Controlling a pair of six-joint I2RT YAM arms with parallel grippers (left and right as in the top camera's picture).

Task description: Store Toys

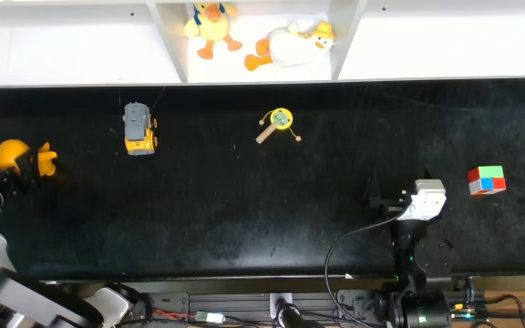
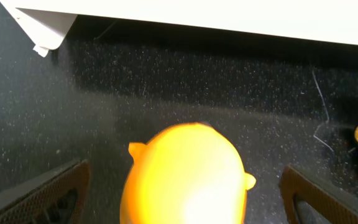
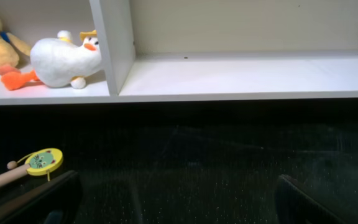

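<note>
Left hand (image 2: 185, 169) is spread wide, straddling the glossy orange-yellow rounded plastic toy (image 2: 188, 183) at the far left of the black worktop (image 1: 244, 210). Fingers stand clear on both sides, nothing gripped. Toy sits centred in the gap, so closing should catch it. White shelf (image 2: 229, 15) is straight ahead. Right hand (image 3: 176, 180) is also wide open, empty, well apart.

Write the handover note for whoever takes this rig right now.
Left gripper: open, fingers either side of the orange toy at the mat's left end, not closed on it.
Right gripper: open, empty, over the mat, facing the shelf.
Done: yellow duck and white duck lie in the shelf's middle compartment.
Left: orange toy, toy truck, rattle, colour cube, all on the mat.
</note>
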